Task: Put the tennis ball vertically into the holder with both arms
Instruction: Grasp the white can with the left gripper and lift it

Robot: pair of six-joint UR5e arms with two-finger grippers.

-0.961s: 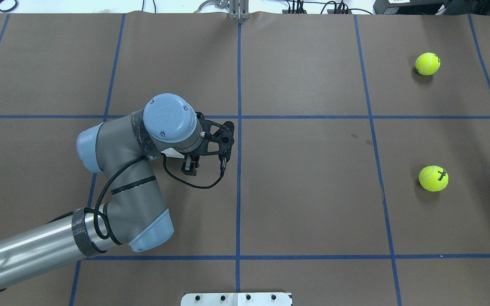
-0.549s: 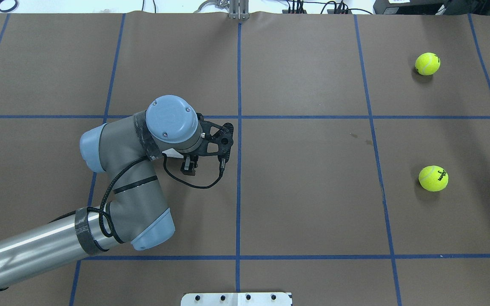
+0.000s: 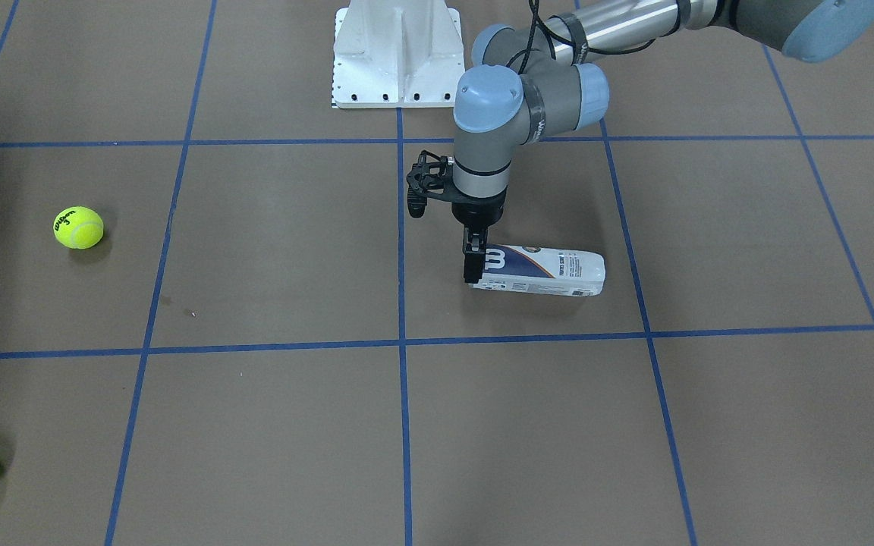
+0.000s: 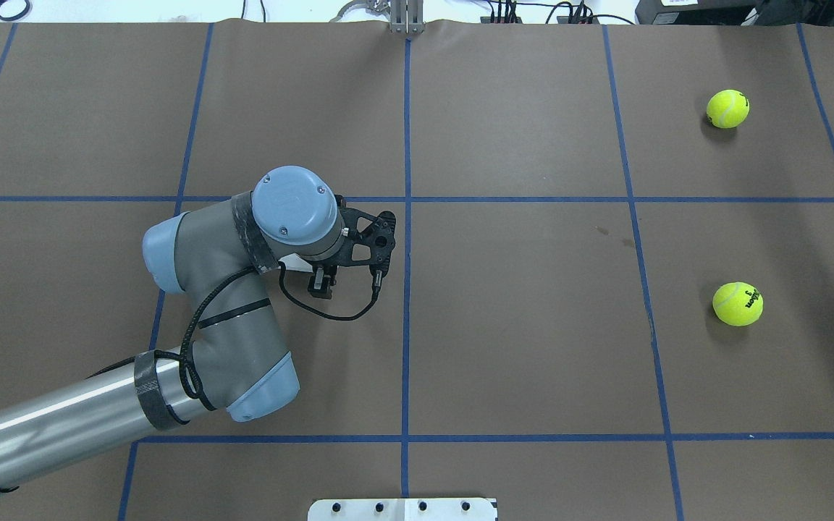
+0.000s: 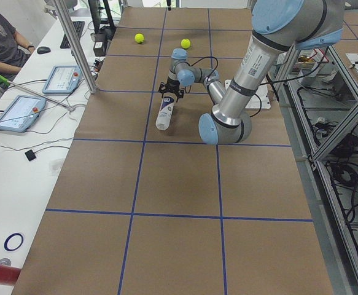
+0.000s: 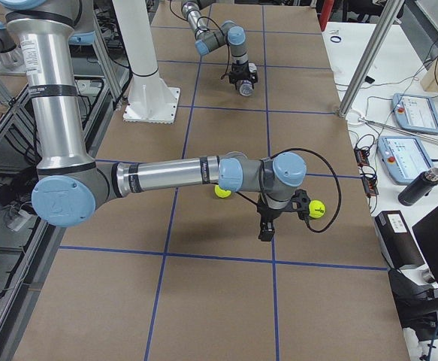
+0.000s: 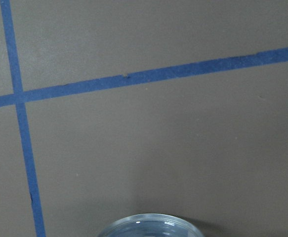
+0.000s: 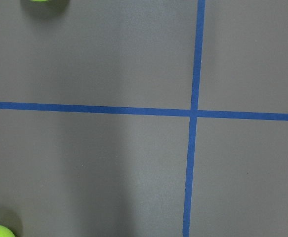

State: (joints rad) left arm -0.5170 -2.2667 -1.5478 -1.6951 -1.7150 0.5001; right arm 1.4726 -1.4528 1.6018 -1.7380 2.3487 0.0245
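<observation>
1. Step in hand, as I judge it: securing the holder so it can be stood up. No insertion has started. The slim clear-plastic holder (image 3: 551,271), with its white-and-navy label, lies on its side on the brown paper-covered table (image 3: 270,425), in the robot's left half, just beside the centre blue tape line (image 3: 400,303).
2. The black two-finger left gripper (image 3: 473,274) points straight down at the holder's "W" logo end. Its fingers are wide open and not yet pinched on the wall at that end. The left wrist view shows only a curved clear rim (image 7: 148,224) at the bottom edge.
3. The black right gripper (image 6: 265,233) shows clearly only in the right side view. It points down above bare table off to one side of the two balls. I cannot tell whether it is wide or narrow. No ball appears held.
4. The next move calls for the left arm to grip the holder, tip it mouth-up and keep it vertical and steady. The right arm must shift sideways onto one ball, grasp it and bring it over the mouth. A thin-wall pinch may slip during the tilt.
5. Counts:
   - one holder
   - two yellow-green felt tennis balls, the far ball (image 4: 727,108) and the near ball (image 4: 737,303), well apart from the holder
   - two arms
   - one white metal base plate (image 3: 397,53)
</observation>
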